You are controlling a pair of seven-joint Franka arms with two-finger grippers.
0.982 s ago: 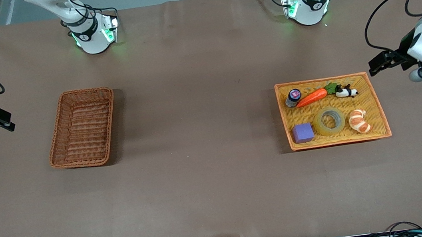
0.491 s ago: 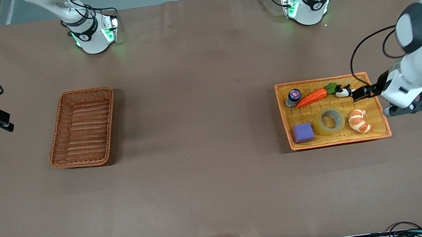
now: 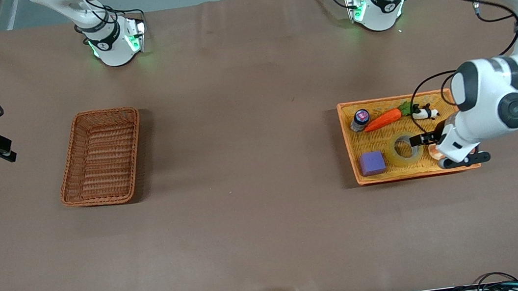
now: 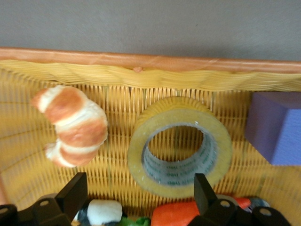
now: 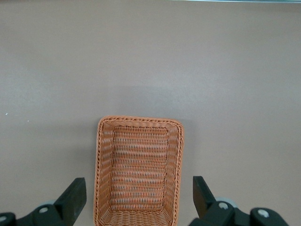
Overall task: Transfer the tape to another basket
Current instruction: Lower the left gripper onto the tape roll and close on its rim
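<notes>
The tape point(image 3: 395, 152), a yellowish ring, lies flat in the shallow orange-yellow tray point(image 3: 416, 174), between a purple cube point(image 3: 372, 163) and a croissant. My left gripper point(image 3: 424, 139) is open and empty, low over the tray right beside the tape. In the left wrist view the tape point(image 4: 137, 155) lies just ahead of the open left gripper point(image 4: 139, 198), not held. The reddish-brown basket point(image 3: 101, 157) stands empty toward the right arm's end. My right gripper point(image 3: 0, 150) waits open and empty at that end; the right wrist view shows the right gripper point(image 5: 138, 202) above the basket point(image 5: 138, 179).
In the tray with the tape are a croissant point(image 4: 75, 125), the purple cube point(image 4: 275, 127), a carrot point(image 3: 383, 120), a panda toy point(image 3: 425, 113) and a small jar point(image 3: 361, 117). Bare brown table lies between the two baskets.
My left arm has swung in from the table's end and come down over the tray, its gripper now beside the tape. The right arm has not moved.
</notes>
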